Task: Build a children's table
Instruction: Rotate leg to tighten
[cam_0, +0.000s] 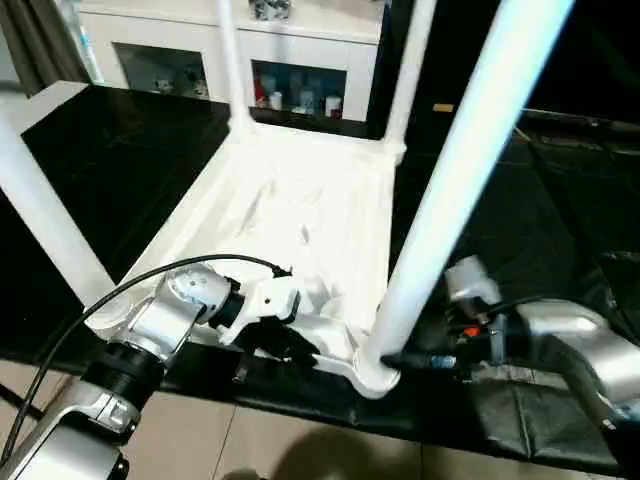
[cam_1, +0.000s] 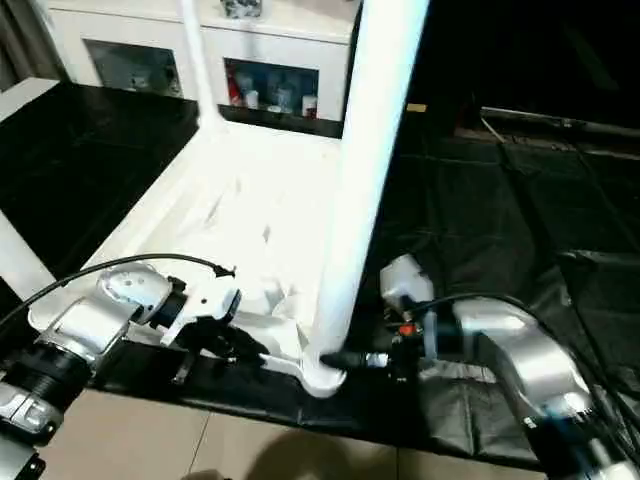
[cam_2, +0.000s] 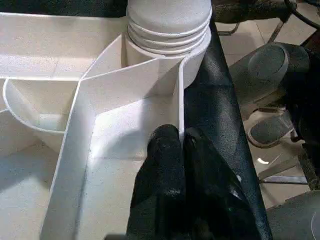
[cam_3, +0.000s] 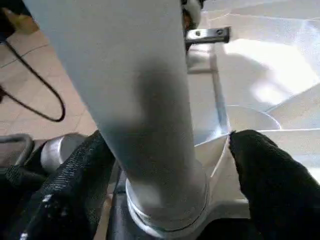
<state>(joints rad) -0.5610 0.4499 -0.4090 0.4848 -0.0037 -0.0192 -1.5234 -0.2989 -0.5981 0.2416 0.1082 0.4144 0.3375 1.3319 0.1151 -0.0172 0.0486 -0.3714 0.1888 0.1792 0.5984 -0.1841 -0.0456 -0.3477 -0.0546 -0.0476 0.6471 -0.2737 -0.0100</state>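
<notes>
The children's table lies upside down on a black surface, its ribbed white top (cam_0: 300, 200) facing up. White legs stand upright in the corner sockets, the nearest one (cam_0: 470, 150) rising at the front right corner. My left gripper (cam_2: 180, 137) is shut on the thin rim wall of the top, close to that corner socket (cam_2: 170, 30). My right gripper (cam_3: 170, 140) is at the base of the nearest leg (cam_3: 130, 90). One black finger stands on each side of the leg, and the fingers stand open around it.
A white cabinet with glass doors (cam_0: 300, 40) stands behind the table. The black surface (cam_0: 120, 150) stretches to the left, and black sheeting (cam_0: 560, 200) covers the right. Tiled floor (cam_0: 300, 450) shows past the front edge. A black cable (cam_0: 130, 285) loops over my left forearm.
</notes>
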